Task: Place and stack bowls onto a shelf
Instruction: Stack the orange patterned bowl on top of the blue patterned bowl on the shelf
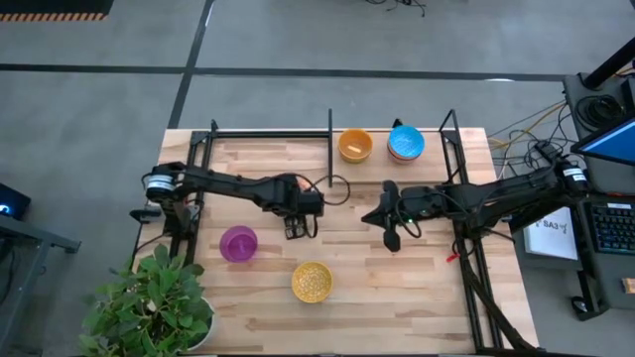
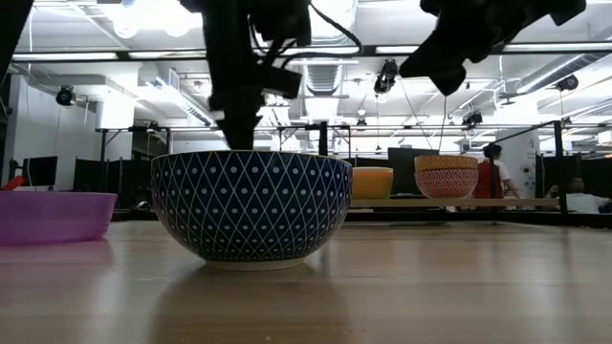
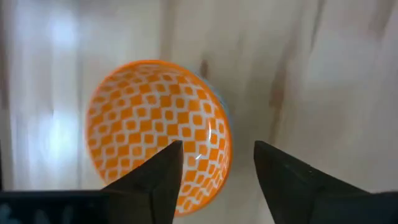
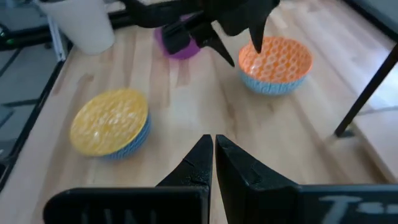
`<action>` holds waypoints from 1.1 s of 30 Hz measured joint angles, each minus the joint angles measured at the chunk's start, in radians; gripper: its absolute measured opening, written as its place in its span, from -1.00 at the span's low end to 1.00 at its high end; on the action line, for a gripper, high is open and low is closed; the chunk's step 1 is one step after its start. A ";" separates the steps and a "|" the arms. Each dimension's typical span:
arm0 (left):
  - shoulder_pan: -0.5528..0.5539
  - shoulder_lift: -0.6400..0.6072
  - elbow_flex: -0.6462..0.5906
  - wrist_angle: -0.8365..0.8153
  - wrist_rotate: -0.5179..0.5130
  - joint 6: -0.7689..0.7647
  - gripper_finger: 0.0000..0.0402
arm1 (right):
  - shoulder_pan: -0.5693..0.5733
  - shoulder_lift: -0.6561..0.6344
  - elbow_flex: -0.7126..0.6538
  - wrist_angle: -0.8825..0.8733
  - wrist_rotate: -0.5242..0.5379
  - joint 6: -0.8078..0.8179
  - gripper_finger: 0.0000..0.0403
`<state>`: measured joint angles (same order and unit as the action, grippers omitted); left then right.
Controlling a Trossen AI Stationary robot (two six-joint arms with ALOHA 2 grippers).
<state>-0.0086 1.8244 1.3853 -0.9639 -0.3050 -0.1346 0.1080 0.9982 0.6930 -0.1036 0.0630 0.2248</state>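
Step in hand: you look to be at the pick-up of the orange-patterned bowl, with the left gripper poised directly above it.
Left gripper: its fingers are spread apart, one over the bowl's inside and the other outside its rim, holding nothing.
Bowl's place: on the desk, in front of the shelf; the purple bowl and yellow bowl sit farther from the shelf than it does.
On the shelf: an orange bowl and, beside it, a stack with a light blue bowl on top.
Right gripper: fingers pressed together, empty, hanging above bare desk near the patterned bowl.
Next move, as I judge it: lower until the wall sits between the fingers, close, lift, carry it to the shelf.
Hard to see: from overhead the left arm covers most of the bowl; the lower part of the stack is hidden from above.
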 joint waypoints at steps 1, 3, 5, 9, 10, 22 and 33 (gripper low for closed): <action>-0.002 0.000 -0.026 0.013 0.000 0.056 -0.08 | 0.004 -0.011 0.000 -0.023 -0.007 0.004 -0.96; 0.000 0.000 -0.074 0.045 0.001 0.118 -0.06 | 0.013 -0.037 0.000 -0.070 -0.011 0.019 -0.96; 0.015 -0.001 -0.114 0.110 0.008 0.142 -0.06 | 0.022 -0.058 0.000 -0.088 -0.010 0.036 -0.96; 0.039 -0.002 -0.181 0.199 0.035 0.160 -0.06 | 0.038 -0.088 -0.005 -0.087 -0.007 0.042 -0.96; 0.039 -0.002 -0.188 0.208 0.039 0.164 -0.07 | 0.042 -0.090 -0.005 -0.087 -0.004 0.042 -0.96; 0.035 -0.001 -0.193 0.200 0.053 0.178 -0.93 | 0.051 -0.089 -0.006 -0.102 0.016 0.039 -0.96; -0.036 -0.004 0.008 -0.090 0.045 0.183 -0.98 | 0.122 -0.168 -0.006 -0.206 0.016 0.090 -0.96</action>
<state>-0.0446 1.8204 1.3936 -1.0539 -0.2600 0.0479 0.2305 0.8303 0.6868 -0.3093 0.0792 0.3150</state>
